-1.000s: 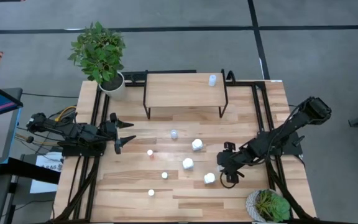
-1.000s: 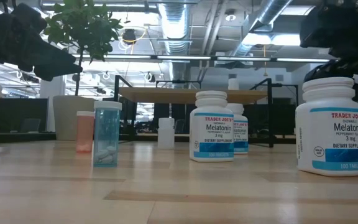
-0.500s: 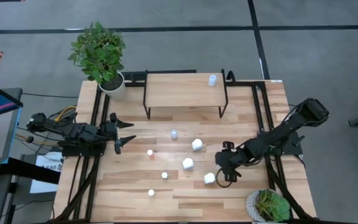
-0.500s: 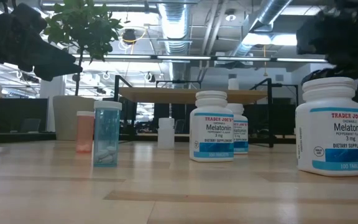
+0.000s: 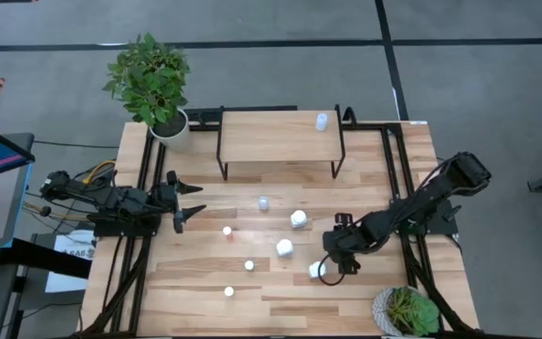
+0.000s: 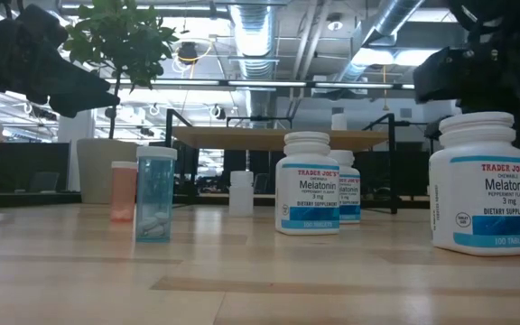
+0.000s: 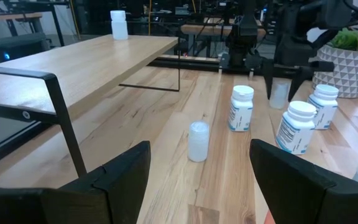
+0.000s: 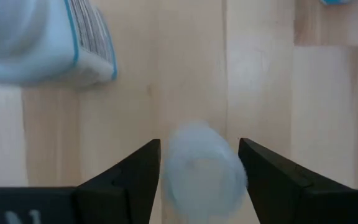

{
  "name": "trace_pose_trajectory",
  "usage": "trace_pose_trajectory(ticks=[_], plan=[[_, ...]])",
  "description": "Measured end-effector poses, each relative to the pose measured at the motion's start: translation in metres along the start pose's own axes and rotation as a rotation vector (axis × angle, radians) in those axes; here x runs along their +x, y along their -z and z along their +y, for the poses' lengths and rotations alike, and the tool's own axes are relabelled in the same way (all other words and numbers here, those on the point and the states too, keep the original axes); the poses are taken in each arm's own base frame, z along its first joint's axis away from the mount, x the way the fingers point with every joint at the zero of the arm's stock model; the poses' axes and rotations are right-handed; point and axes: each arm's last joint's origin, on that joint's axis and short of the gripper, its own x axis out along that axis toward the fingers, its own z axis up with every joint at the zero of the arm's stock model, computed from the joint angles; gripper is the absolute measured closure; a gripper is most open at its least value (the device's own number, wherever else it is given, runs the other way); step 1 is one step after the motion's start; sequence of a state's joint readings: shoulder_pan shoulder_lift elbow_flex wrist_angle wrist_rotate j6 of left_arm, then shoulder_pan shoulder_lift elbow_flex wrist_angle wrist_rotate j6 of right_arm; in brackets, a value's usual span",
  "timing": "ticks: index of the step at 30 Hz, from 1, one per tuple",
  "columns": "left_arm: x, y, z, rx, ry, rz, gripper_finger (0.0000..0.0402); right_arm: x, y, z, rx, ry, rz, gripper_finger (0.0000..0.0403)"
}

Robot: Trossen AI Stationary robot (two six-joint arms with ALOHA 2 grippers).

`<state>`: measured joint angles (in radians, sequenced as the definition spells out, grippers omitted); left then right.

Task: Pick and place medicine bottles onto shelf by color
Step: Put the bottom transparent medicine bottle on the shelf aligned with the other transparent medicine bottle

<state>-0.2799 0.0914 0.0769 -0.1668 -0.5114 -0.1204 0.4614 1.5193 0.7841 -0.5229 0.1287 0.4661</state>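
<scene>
My right gripper (image 5: pixel 333 266) is open and points down over a pale translucent bottle (image 8: pixel 204 168), one finger on each side of it. The gripper hides this bottle in the high view; it also shows in the left wrist view (image 7: pixel 279 93). A chunky white bottle (image 5: pixel 315 270) stands right beside it. Two more white bottles (image 5: pixel 298 218) (image 5: pixel 284 248), a pale blue one (image 5: pixel 263 201) and three small ones (image 5: pixel 227 230) stand on the table. One bottle (image 5: pixel 323 120) stands on the shelf (image 5: pixel 276 137). My left gripper (image 5: pixel 192 202) waits open at the left. My right gripper's fingers (image 8: pixel 143 167) come from above, pointing down, and stand close on either side of the pale bottle's top (image 8: pixel 199 163). I cannot tell whether they touch it. The bottle stands upright on the table.
A potted plant (image 5: pixel 153 80) stands at the table's far left corner and a small plant in a patterned pot (image 5: pixel 406 311) at the near right corner. Black frame rails (image 5: pixel 139 245) run along both sides of the table.
My right gripper has come down toward the table top, closing in beside the chunky white bottle and over the pale bottle. No bottle has moved.
</scene>
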Motion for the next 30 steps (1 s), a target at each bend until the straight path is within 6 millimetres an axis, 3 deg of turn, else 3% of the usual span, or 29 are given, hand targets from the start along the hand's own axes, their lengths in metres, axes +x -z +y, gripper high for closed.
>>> trace_pose_trajectory(ticks=[17, 24, 30], plan=[[0.0, 0.0, 0.0, 0.0, 0.0, 0.0, 0.0137, -0.014, -0.005, 0.001, 0.008, -0.002, -0.002, 0.027], [0.0, 0.0, 0.0, 0.0, 0.0, 0.0, 0.0137, -0.052, -0.027, -0.006, -0.019, 0.057, 0.096, 0.0267], [0.0, 0.0, 0.0, 0.0, 0.0, 0.0, 0.0137, -0.096, -0.059, -0.03, -0.09, 0.05, -0.001, 0.0273]])
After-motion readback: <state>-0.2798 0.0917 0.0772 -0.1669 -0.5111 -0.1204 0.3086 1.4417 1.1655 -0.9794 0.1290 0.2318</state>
